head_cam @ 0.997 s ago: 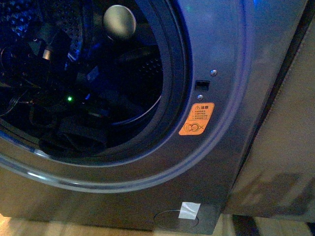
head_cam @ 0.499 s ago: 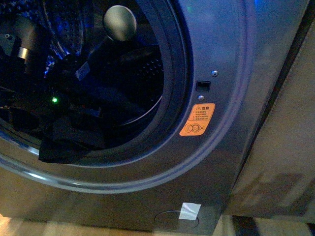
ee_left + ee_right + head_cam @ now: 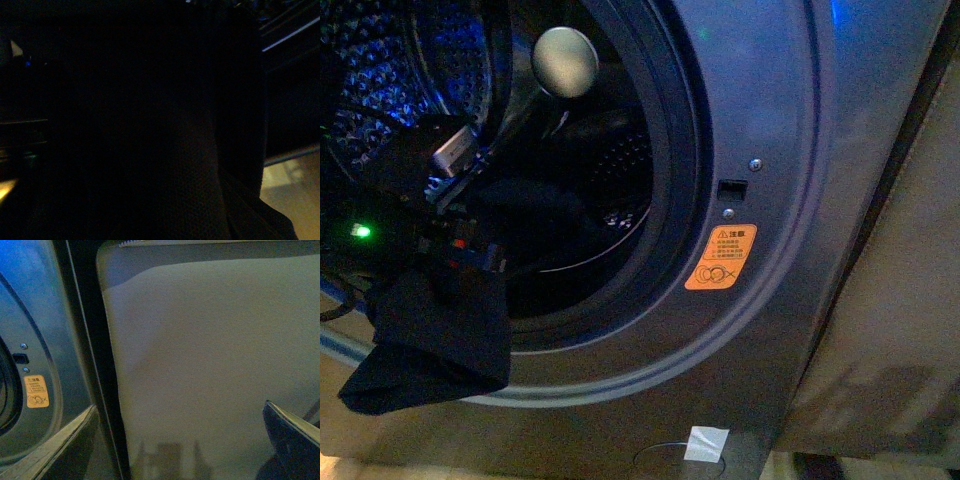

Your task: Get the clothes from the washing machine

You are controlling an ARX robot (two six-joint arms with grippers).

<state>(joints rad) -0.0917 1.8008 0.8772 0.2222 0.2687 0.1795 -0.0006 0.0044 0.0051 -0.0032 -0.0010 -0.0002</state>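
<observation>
Grey metallic front-loading washing machine [image 3: 790, 120] fills the front view, round porthole open to the perforated steel drum [image 3: 380, 70]. Dark navy limp knit cloth [image 3: 430, 345] is at the lower left of the porthole. It hangs out over the dark rim and down in front of the grey front ring, lower end loose and folded. Left arm [image 3: 430, 165] reaches into the opening, with 1 green light [image 3: 360, 231] lit on it. Left fingers [image 3: 465, 248] are mostly lost in shadow. The cloth's top edge runs up into them and hangs from there, so they read as closed on it.

Round dull-grey knob [image 3: 565, 60] sits high in the porthole. Small orange warning sticker [image 3: 720, 257] is on the front panel right of the porthole. Above it are a black latch slot [image 3: 731, 187] and 2 screws. White tape patch [image 3: 707, 443] is low on the panel, over a round cap.

Left wrist view is dark.

Right wrist view: right fingers [image 3: 60, 445] are spread wide, nothing between them. They point at a plain beige-grey flat panel [image 3: 210, 365] just beside the machine, with a black gap between the 2. The sticker shows at the edge of that view.
</observation>
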